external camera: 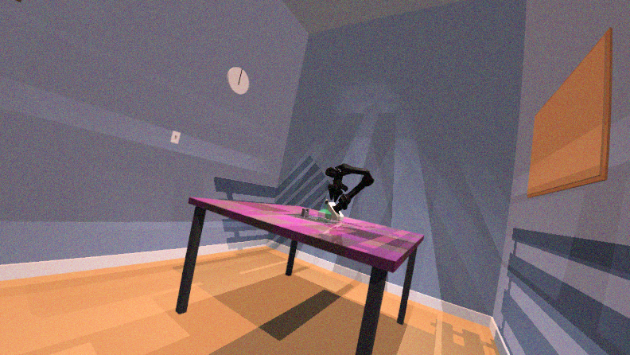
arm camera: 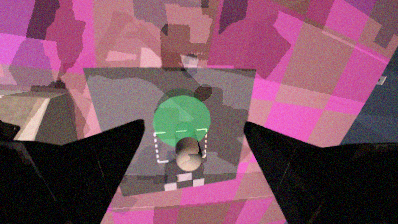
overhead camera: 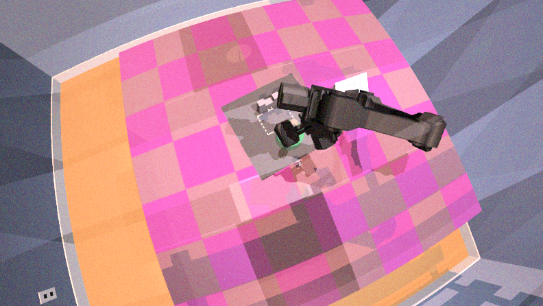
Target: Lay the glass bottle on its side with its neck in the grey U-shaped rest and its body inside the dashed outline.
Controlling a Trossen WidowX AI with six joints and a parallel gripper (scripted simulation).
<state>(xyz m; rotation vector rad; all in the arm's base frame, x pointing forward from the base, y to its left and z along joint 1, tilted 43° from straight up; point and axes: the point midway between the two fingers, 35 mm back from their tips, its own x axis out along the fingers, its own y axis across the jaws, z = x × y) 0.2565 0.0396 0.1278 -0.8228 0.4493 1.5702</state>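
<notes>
The pincer (overhead camera: 302, 130) (external camera: 333, 200) (arm camera: 195, 125) hangs with fingers apart above the upright green glass bottle (overhead camera: 299, 140) (external camera: 325, 212) (arm camera: 175, 112), presumably so they can straddle it before tipping it toward the U-shaped rest (overhead camera: 261, 105) (external camera: 305, 212) (arm camera: 184, 177).

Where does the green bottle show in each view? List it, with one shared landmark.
Top: just right of centre, the bottle mostly hidden under the arm.
Exterior: small, below centre, left of the arm's base.
Wrist: just left of centre.
Shared landmark: the pink checkered table.
</notes>
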